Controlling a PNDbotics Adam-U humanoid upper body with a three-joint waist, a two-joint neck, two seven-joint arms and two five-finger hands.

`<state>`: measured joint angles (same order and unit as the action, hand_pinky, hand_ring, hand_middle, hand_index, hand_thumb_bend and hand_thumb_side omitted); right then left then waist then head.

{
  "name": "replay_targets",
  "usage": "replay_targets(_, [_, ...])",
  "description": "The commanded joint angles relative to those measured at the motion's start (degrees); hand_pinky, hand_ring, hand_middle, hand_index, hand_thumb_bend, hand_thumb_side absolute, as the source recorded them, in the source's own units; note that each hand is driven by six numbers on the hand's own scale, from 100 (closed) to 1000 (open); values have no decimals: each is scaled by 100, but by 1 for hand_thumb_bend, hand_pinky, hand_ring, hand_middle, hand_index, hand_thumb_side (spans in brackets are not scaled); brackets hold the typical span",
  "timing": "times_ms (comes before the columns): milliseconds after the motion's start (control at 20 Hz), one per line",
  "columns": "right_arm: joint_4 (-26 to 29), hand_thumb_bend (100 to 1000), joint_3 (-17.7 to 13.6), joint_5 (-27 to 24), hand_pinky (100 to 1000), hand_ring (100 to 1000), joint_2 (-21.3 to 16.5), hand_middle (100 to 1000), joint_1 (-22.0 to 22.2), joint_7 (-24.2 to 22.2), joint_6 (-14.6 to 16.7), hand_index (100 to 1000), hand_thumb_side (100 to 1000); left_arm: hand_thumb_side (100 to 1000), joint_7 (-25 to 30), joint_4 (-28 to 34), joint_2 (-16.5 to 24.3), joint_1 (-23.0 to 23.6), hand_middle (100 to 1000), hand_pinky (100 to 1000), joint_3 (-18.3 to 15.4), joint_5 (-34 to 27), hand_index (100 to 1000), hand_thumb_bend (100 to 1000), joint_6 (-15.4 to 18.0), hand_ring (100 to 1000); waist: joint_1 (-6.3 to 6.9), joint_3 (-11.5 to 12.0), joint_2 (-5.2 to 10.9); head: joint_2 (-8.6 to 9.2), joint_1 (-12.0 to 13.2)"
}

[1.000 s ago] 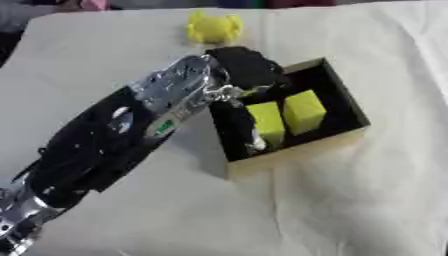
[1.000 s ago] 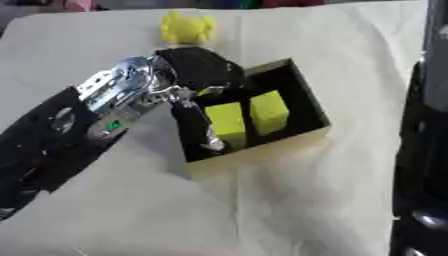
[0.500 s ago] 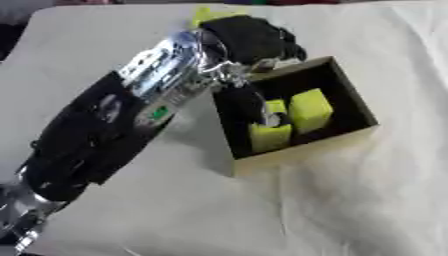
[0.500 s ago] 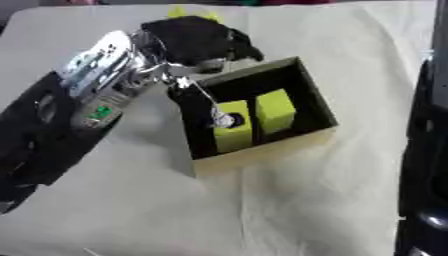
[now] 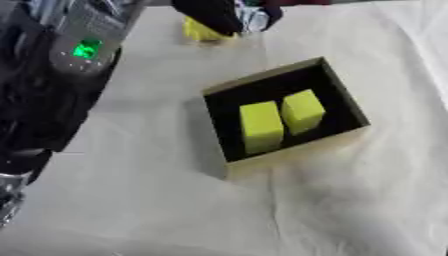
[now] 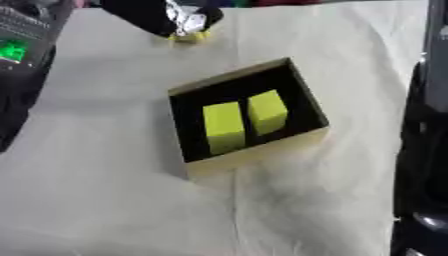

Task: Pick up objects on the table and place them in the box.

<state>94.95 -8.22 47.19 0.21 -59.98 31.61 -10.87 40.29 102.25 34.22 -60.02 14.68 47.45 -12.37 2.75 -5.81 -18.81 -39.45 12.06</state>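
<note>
The worktop (image 5: 157,200) is covered with a pale cream cloth (image 6: 105,200) that fills almost the whole view. The cloth has soft creases, most clear in the near part, and the light on it is even, with gentle shadows. At the far edge, past the end of the cloth, only a narrow strip of dark and coloured shapes shows, and I cannot tell what they are.
</note>
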Motion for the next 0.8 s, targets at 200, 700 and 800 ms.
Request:
replay_targets(200, [105,100,53,-13,825,806,-83,701,-196,-39,31,811,950,492,-440,-1150,194,-356,814,782,-204,473,951,417,422,817,14,-83,44,183,92])
replay_targets(700, [5,100,88,-57,826,806,-164,700,-373,-72,44,811,952,479,-821,-2669,78,-617,839,803,-385,961,963,500,840,844,55,-233,-135,407,293])
replay_targets(800, [-26,100,93,-59,826,806,-175,700,-408,-75,41,811,952,478,-816,-2919,44,-661,852,813,-414,1039,968,530,919,856,66,-268,-170,450,318])
